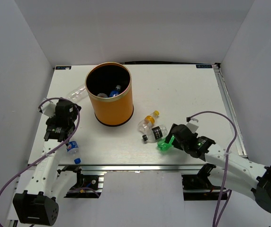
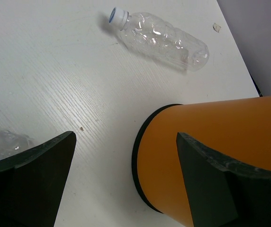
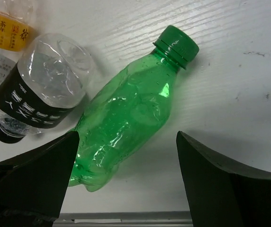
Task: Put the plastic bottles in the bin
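The right pincer (image 3: 126,142) hangs with its jaws apart and empty, directly over the green bottle (image 3: 130,111), which lies on its side on the table (image 3: 249,85) near the front edge, well to the right of the bin (image 1: 109,97). The bottle's long axis runs on a slant across the gap, its cap (image 3: 176,45) pointing away and to one side and its base sitting between the two fingers (image 3: 31,179), closer to that one. I judge that a small wrist turn would square the jaws across the body before closing. A black-labelled bottle (image 3: 40,99) touches its flank and could be nudged on the way down, and an orange-capped bottle (image 1: 149,119) lies just beyond. The left pincer (image 2: 126,142), also spread and holding nothing, faces the bin's base with a clear bottle (image 2: 159,40) beyond it, while a blue-capped bottle (image 1: 73,151) lies by that arm. The right arm is plainly the nearer to the green one
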Robot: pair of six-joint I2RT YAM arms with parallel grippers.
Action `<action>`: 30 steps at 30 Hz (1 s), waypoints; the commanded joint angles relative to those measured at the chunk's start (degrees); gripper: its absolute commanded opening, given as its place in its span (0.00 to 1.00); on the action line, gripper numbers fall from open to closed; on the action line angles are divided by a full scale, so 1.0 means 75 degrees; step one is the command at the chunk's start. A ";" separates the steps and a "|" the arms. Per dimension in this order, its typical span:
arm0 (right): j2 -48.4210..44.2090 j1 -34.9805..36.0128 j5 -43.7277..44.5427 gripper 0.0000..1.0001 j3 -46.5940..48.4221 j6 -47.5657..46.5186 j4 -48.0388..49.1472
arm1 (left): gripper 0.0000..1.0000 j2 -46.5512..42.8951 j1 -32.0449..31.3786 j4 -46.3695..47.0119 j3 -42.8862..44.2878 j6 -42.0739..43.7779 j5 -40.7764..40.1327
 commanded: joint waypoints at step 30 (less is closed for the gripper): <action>0.4333 0.0230 -0.3044 0.27 0.7241 -0.6919 0.4577 | 0.98 0.0259 0.0059 0.0364 -0.0041 0.0329 0.0065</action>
